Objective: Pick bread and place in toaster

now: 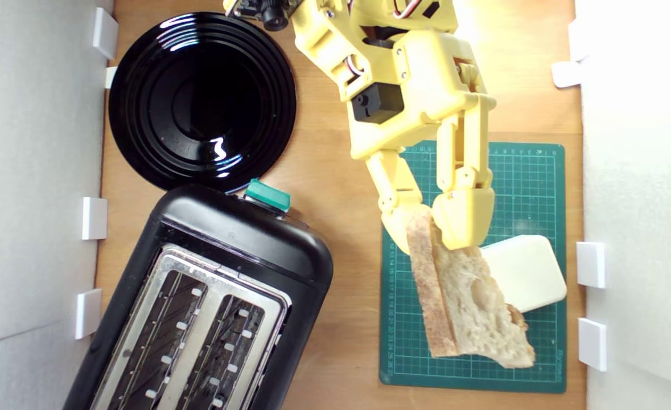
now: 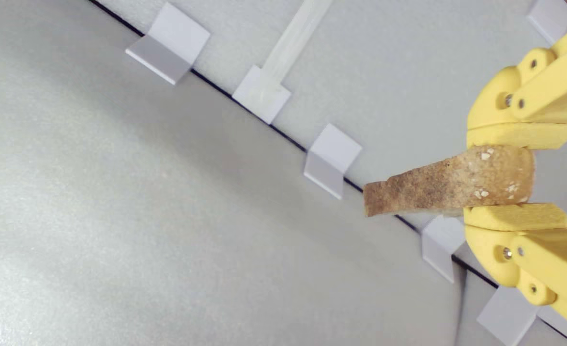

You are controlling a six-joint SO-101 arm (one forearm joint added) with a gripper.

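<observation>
The bread (image 1: pixel 466 302) is gripped by its crust between the closed fingers (image 1: pixel 426 228), lifted over the mat (image 1: pixel 531 171); the toaster (image 1: pixel 210 307) slots remain unfilled.

The plate (image 1: pixel 201 99) is glossy black, mirroring light; the toaster (image 1: pixel 210 307) pairs smooth black plastic with a brushed metal top. The bread (image 1: pixel 466 307) shows rough, holey crumb, the table (image 1: pixel 335 171) matt wood.

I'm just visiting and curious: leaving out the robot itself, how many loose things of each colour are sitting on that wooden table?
Black: 2, the plate and the toaster
Green: 1, the cutting mat
White: 1, the plastic block
Tan: 1, the bread, held by the gripper
Total: 5
</observation>
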